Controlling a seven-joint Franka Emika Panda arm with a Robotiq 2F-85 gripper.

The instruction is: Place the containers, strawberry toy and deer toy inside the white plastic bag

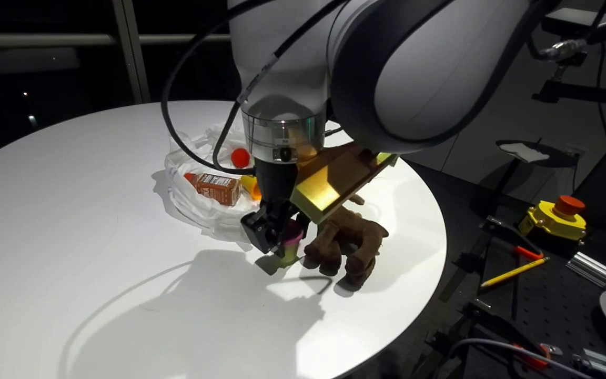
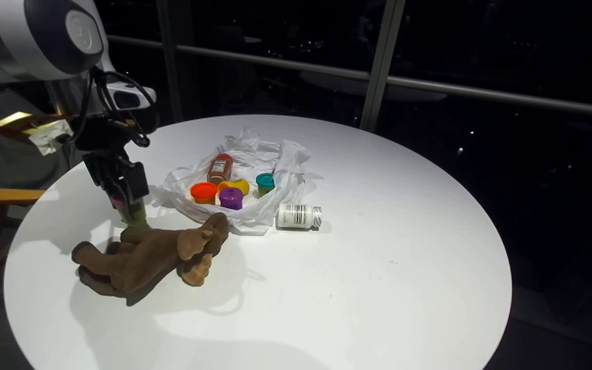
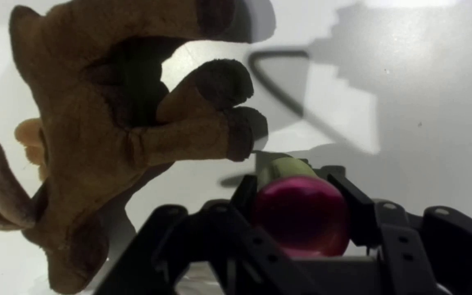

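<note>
Four containers (image 2: 234,185) in the white plastic bag (image 2: 252,218), strawberry toy (image 3: 301,213) and deer toy (image 2: 149,257) outside it

Your fingers (image 3: 361,221) stand on either side of the strawberry toy, and in the wrist view its red dome seems to fill the gap from one side to the other; they have clamped it. Below the dome you can see a yellow-green lower part, close to the bench (image 1: 98,210) in an exterior view, but you cannot be sure that it rests there. The toy is outside the bag. So is the deer toy, which lies on its side on the bench near your fingers. In the wrist view you see its legs, dark at the ends, and the nearest of them stops just beside the strawberry toy. You have the bag spread open on the bench, its edges wrinkled. Within those edges, in an exterior view, you can pick out an orange-lidded tub (image 2: 204,192), a purple tub (image 2: 231,198), a yellow tub (image 2: 240,187) tipped on its side and a teal-lidded tub (image 2: 264,184), which stands upright a little apart from the rest. A reddish-brown bottle (image 2: 220,169) with a label lies in the bag too, and you see it in both exterior views. A white bottle (image 2: 296,216) lies on its side on the bench just beside the bag; you cannot tell whether it touches the plastic
</note>
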